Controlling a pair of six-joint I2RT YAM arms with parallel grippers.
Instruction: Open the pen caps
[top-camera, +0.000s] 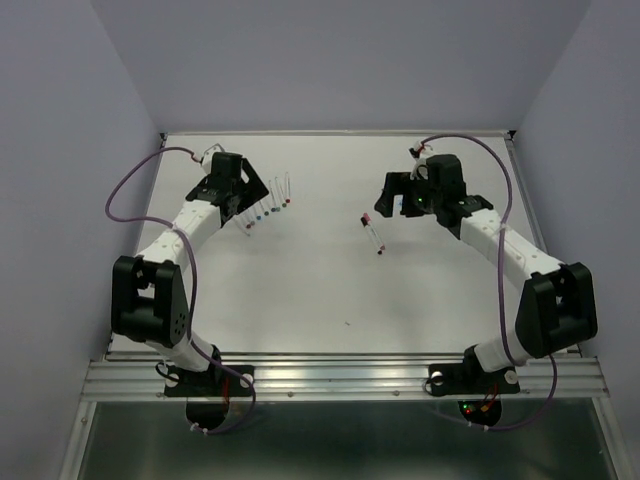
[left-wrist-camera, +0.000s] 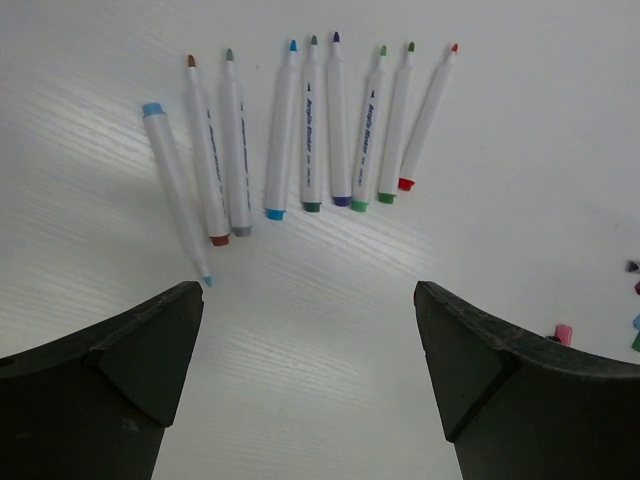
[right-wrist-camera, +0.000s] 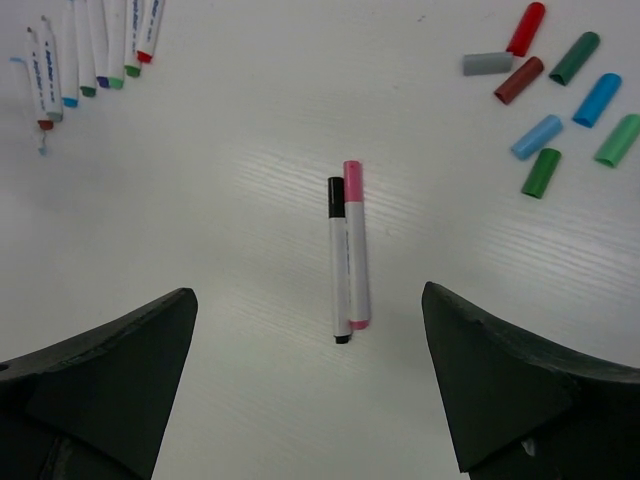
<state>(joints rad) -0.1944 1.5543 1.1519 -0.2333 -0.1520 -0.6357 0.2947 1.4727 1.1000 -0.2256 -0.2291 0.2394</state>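
1. The white worktop (top-camera: 330, 290) is carrying everything. Both arm bases are standing at its near edge.
2. Two capped pens (right-wrist-camera: 348, 255), one black and one pink, are lying side by side and touching, just right of the worktop's middle.
3. The right gripper (right-wrist-camera: 310, 390) is hovering over that pair with its fingers spread wide, holding nothing.
4. Eight loose caps (right-wrist-camera: 573, 57) are lying in a cluster well apart from the pair. The top view is not showing them, so I cannot tell their place on the worktop.
5. Nine uncapped pens (left-wrist-camera: 312, 130) are lying in a row toward the far left corner with their tips bare. The end one is lying reversed and tilted.
6. The left gripper (left-wrist-camera: 310, 380) is hanging just beside that row, its fingers wide apart and empty.
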